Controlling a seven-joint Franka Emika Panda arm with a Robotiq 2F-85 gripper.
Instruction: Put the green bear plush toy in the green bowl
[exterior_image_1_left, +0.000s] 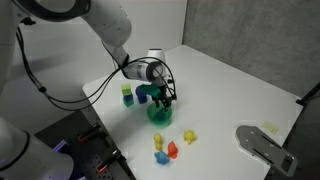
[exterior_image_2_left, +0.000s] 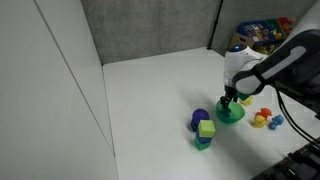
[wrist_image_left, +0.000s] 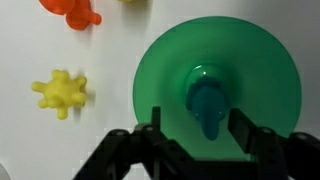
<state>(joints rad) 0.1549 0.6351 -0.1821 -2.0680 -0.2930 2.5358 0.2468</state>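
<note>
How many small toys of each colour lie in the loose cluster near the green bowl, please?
Yellow toys: 2
Orange toy: 1
Blue toy: 1
Total: 4

On the table sit one green bowl (wrist_image_left: 165, 70), one green bear plush toy, one blue-purple round object (exterior_image_2_left: 199, 118) and one yellow-green block (exterior_image_2_left: 206, 129). The small loose toys seemingly number four: two yellow toys (exterior_image_1_left: 188, 135), one orange toy (exterior_image_1_left: 172, 150) and one blue toy (exterior_image_1_left: 160, 157).
</note>
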